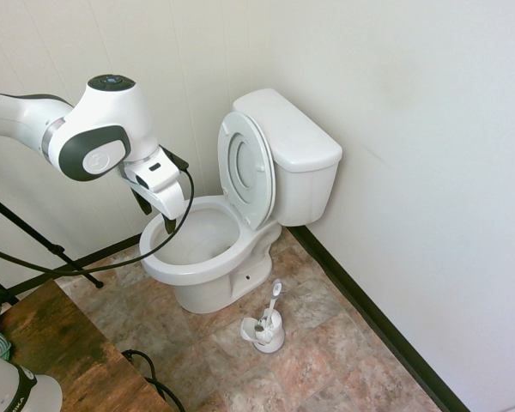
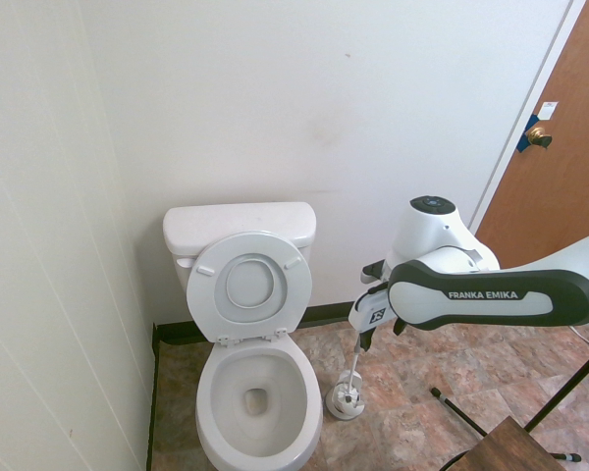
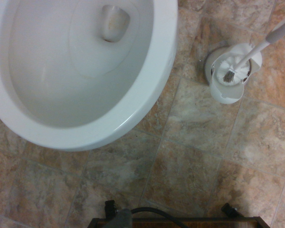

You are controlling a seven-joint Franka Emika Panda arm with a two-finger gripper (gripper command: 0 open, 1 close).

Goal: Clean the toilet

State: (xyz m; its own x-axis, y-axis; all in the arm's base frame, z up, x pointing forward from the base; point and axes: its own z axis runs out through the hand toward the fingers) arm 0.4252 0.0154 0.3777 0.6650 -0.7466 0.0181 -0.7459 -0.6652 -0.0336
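Tabletop (image 1: pixel 77 352) edge sits at the lower left of the first exterior view. Next across comes the gripper (image 1: pixel 156 214), empty, its fingers spread with a gap between them, pointing down; it overlaps the bowl's front here, but the second exterior view sets it to the right of the bowl, so it probably hangs high rather than at the rim.

The toilet (image 1: pixel 208 279) stands in the middle, lid (image 1: pixel 247 167) raised, bowl open upward, tank (image 1: pixel 302 184) behind. Right of it, beside the bowl and apart from it, the brush (image 1: pixel 276 292) stands in its white holder (image 1: pixel 269 336), handle uppermost and leaning, its long axis nearer upright than flat.

Cleaning seems not yet begun; the likely first move is down to that handle, fingers either side of it. Bare floor (image 1: pixel 313 373) lies around the holder, the wall (image 1: pixel 429 172) farther right. The bowl's rim is the edge to clear, and a sideways knock could tip the holder.
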